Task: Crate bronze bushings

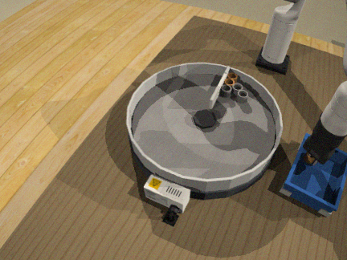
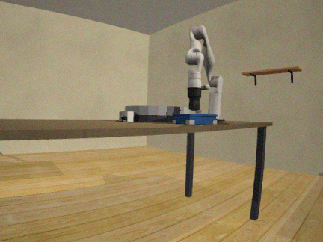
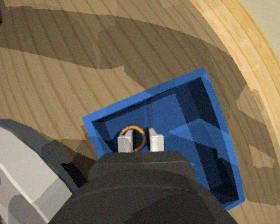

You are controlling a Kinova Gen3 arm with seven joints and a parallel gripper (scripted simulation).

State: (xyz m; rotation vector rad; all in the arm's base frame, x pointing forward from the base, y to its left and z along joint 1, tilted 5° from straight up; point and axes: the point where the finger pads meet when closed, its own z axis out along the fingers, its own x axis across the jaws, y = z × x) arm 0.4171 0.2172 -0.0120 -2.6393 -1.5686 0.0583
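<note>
Tool (image 1: 313,159) (image 2: 198,112) (image 3: 141,135) points down over the crate, silver fingers partway apart, nothing clamped between them. Below, one bronze ring-shaped bushing (image 1: 309,159) (image 3: 144,139) is in the crate area, partly behind one finger in the wrist view; it sits off-centre to the gap and looks wider than it, so likely let go rather than gripped. Can't tell if it lies flat or leans. Partial opening probably does the job: enough to free a small part without hitting the crate wall. Blue open-top rectangular crate (image 1: 309,199) (image 2: 198,119) (image 3: 145,96) stands on the brown wood-grain counter (image 1: 92,191) (image 2: 93,127) (image 3: 60,65), beside the turning table, presumably for a short carry; no other bushing is seen in it, though the tool hides part. Next, the round grey turning table with raised rim (image 1: 138,151) (image 2: 149,114) (image 3: 25,165): two bronze bushings (image 1: 229,83) are by the pale straight divider (image 1: 218,88), three grey steel bushings (image 1: 242,95) right beside them. Divider likely gathers parts into a bunch. Steel ones stay, as the task wants. Job looks unfinished: two bronze remain. Next move calls for a straight lift clear of the crate, then back for bronze; tight bunching risks nudging or catching steel.
</note>
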